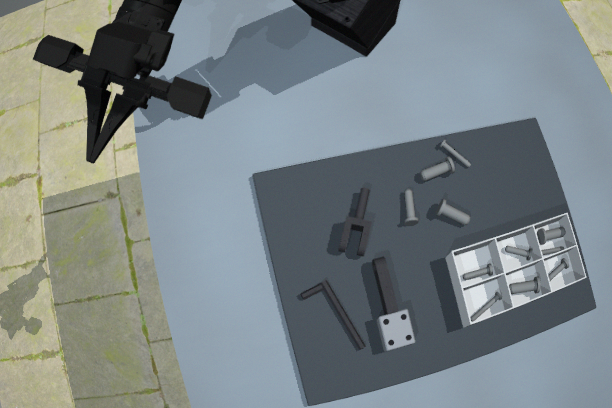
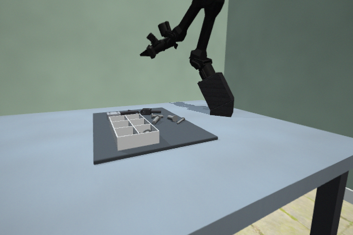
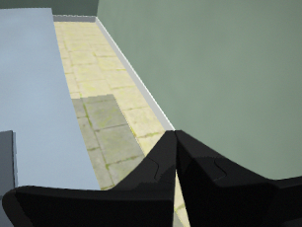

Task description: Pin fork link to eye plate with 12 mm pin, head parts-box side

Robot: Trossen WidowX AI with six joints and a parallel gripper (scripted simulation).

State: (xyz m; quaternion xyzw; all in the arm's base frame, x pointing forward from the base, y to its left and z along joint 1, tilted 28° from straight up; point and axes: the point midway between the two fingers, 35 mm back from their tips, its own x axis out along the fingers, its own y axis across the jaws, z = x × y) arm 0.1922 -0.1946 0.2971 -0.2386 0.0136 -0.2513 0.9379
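Note:
My gripper (image 1: 92, 160) (image 2: 141, 55) (image 3: 173, 137) is shut, with nothing between its tips, high above the table and well away from the parts. The dark fork link (image 1: 363, 204) (image 2: 146, 111) lies flat on the mat, its two cheeks toward the eye plate. The eye plate (image 1: 397, 331) (image 2: 113, 113) is a pale block with four dark holes and a dark bar (image 1: 385, 288); its eye hole is not visible. The fork and bar are apart. Loose headed pins lie nearby: a medium one (image 1: 410, 206), two thick ones (image 1: 436, 170) (image 1: 455, 212) and a thin one (image 1: 456, 154). Which is 12 mm I cannot tell.
The white parts box (image 1: 458, 293) (image 2: 138, 143), with walled compartments holding several pins, stands on the dark mat (image 1: 310, 188) (image 2: 187, 137), on the far side of the pins from the fork. A dark L-shaped bar (image 1: 345, 315) lies beside the eye plate.

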